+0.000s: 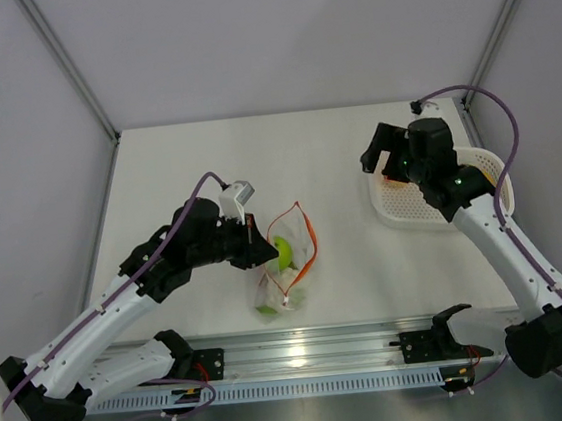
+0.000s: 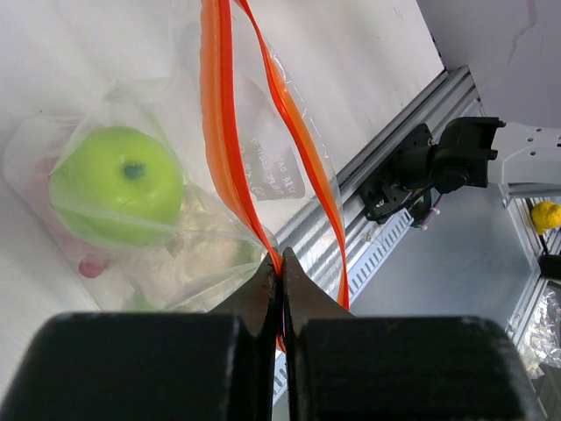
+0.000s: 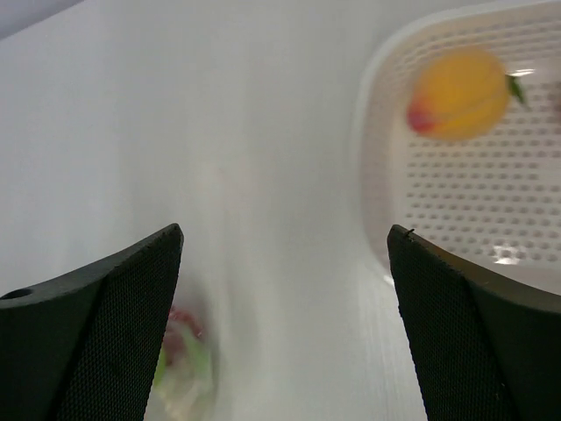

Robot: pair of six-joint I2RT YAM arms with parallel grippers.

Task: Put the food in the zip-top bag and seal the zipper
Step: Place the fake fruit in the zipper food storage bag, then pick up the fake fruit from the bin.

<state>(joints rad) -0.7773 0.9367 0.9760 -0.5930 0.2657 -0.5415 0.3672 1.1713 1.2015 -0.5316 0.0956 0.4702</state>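
I find the left pincer at the middle of the desk, left of centre, with its fingers pressed together on one side of the bag's rim. The left wrist view confirms this: the pincer is clamped on one of the two red-orange strips of the zipper, with no gap between the fingers. There the strips run apart, so the mouth of the zip-top bag stands unsealed. The bag lies on the desk just right of the left pincer, near the metal rail at the near edge. Inside the bag I see a green apple, a whitish piece touching it, and a small red piece beside them. From the top view the green apple sits in the upper half of the bag. Further right, the right pincer hangs above the far-left corner of the white basket, well apart from the bag. In the right wrist view its fingers are spread wide and hold nothing. The basket contains more than one orange-yellow item, one of them blurred.
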